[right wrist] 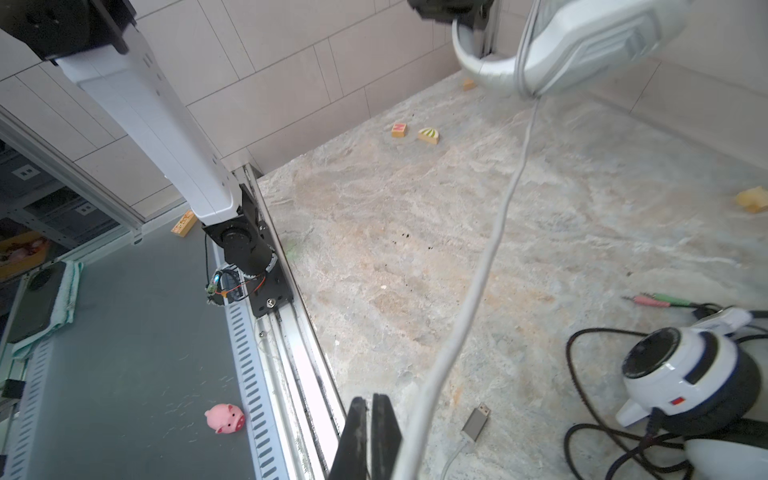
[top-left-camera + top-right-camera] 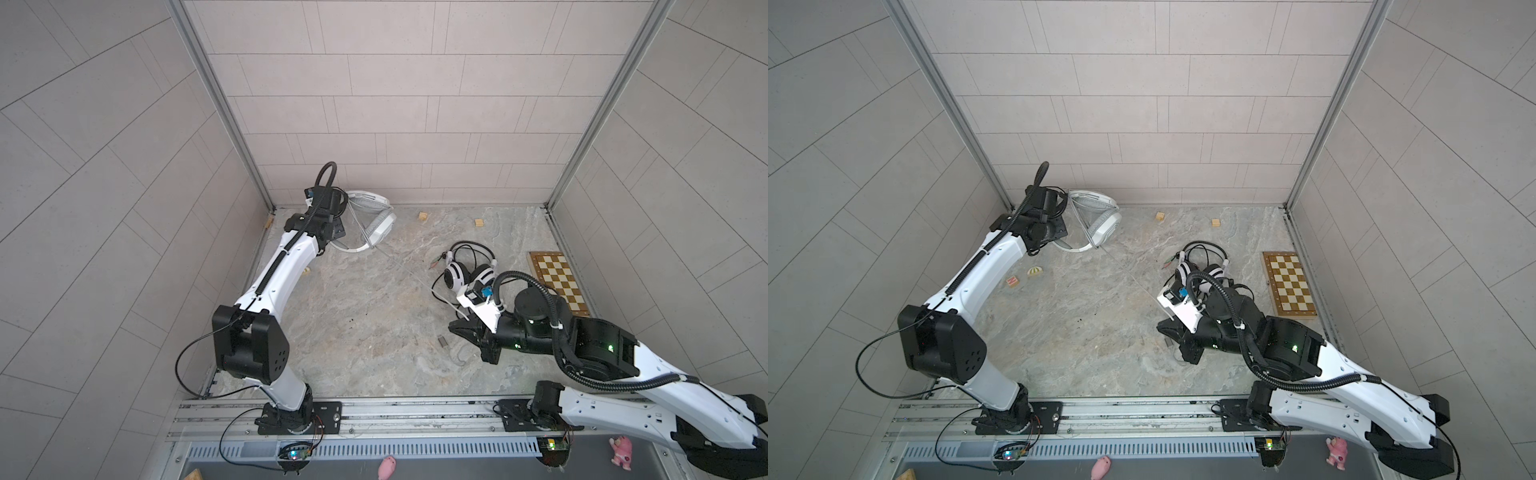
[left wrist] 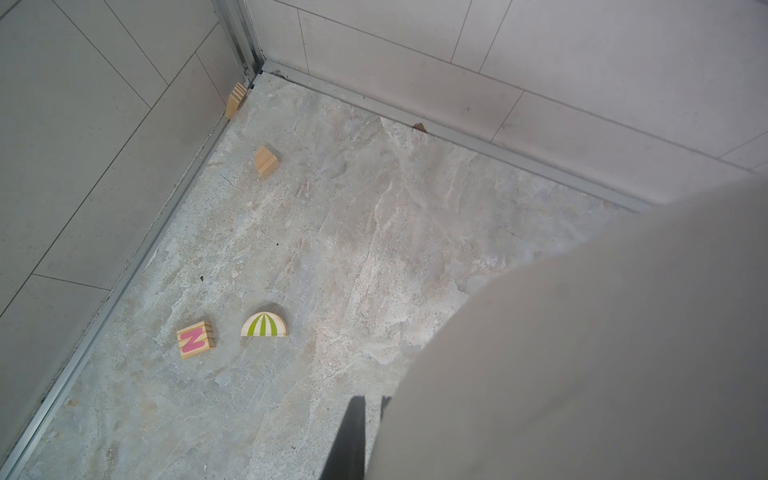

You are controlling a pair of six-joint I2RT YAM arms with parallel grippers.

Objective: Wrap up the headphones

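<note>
Right wrist view: a grey cable stretches from the white headset towards the right pincer.
Near the back wall, on the left of the counter, the left pincer is clenched on the white headset's headband, and in both top views turns of the grey cable cross that headset. The right pincer's jaws are pressed together with the cable running just beside them; whether it is pinched between them I cannot tell. A USB plug lies on the counter near that pincer. The black-and-white headset lies right of centre, just beside the right arm's wrist and near the chessboard, its black cable looped loosely around it, with pink and green plugs close by.
</note>
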